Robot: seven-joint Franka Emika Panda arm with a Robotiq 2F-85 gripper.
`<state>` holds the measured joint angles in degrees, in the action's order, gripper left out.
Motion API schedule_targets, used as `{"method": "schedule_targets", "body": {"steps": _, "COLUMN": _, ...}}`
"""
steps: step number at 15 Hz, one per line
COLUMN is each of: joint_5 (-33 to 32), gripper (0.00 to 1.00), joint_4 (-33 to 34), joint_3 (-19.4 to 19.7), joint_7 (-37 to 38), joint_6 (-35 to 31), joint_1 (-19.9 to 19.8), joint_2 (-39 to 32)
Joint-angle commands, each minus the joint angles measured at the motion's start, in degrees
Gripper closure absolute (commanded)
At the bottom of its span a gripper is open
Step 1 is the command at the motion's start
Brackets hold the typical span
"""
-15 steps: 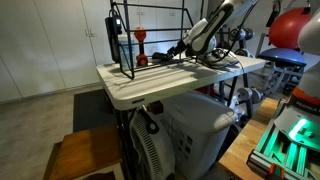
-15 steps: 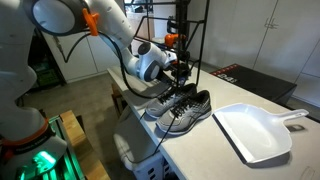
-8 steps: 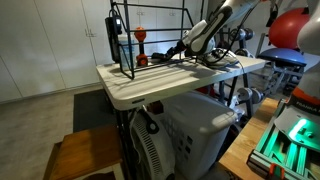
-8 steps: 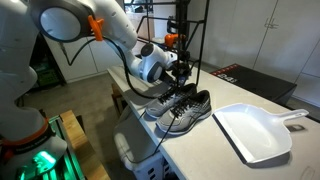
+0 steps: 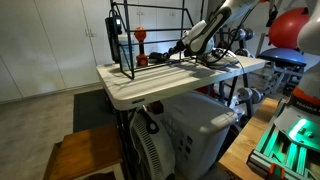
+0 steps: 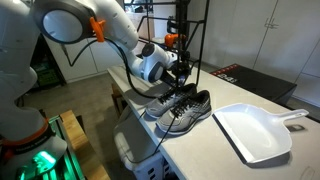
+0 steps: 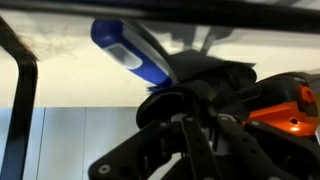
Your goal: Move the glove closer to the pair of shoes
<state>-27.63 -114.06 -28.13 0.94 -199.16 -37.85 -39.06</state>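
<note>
In the wrist view my gripper (image 7: 200, 120) reaches up into a black glove (image 7: 215, 80) with a separate orange and black tool at the right. Its two fingers stand close together, their tips pressed into the black fabric. In both exterior views the gripper (image 6: 181, 72) (image 5: 184, 47) is low over the table beside the black wire rack (image 6: 185, 35), just behind the pair of grey shoes (image 6: 182, 108). The glove itself shows just left of the gripper in the first of those views.
A white dustpan (image 6: 256, 131) lies on the table beyond the shoes. A blue handle (image 7: 135, 50) lies just past the glove. The wire rack (image 5: 135, 40) stands at the table's end, holding an orange object (image 5: 140, 40). A white bin (image 5: 190, 130) sits under the table.
The jaws have closed from open to nearly together around the glove. The arm has hardly moved.
</note>
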Motion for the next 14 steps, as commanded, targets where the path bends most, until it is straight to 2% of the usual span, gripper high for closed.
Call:
{"method": "schedule_targets", "body": {"steps": 1, "joint_5": 1.6, "gripper": 1.0, "joint_4": -1.4, "joint_3": 1.2, "joint_7": 0.4, "joint_6": -0.6, "joint_1": 1.1, "joint_2": 1.6}}
{"method": "schedule_targets", "body": {"steps": 7, "joint_5": -6.4, "gripper": 0.99, "joint_4": -6.2, "joint_3": -9.8, "joint_7": 2.5, "joint_6": -4.4, "joint_1": -11.0, "joint_2": -0.8}}
{"method": "schedule_targets", "body": {"steps": 10, "joint_5": -10.7, "gripper": 0.99, "joint_4": -9.1, "joint_3": -13.8, "joint_7": 3.3, "joint_6": -7.3, "joint_1": -16.6, "joint_2": -1.2}}
{"method": "schedule_targets", "body": {"steps": 14, "joint_5": -14.3, "gripper": 0.99, "joint_4": -9.5, "joint_3": -15.2, "joint_7": 3.3, "joint_6": -8.7, "joint_1": -20.4, "joint_2": -4.8}}
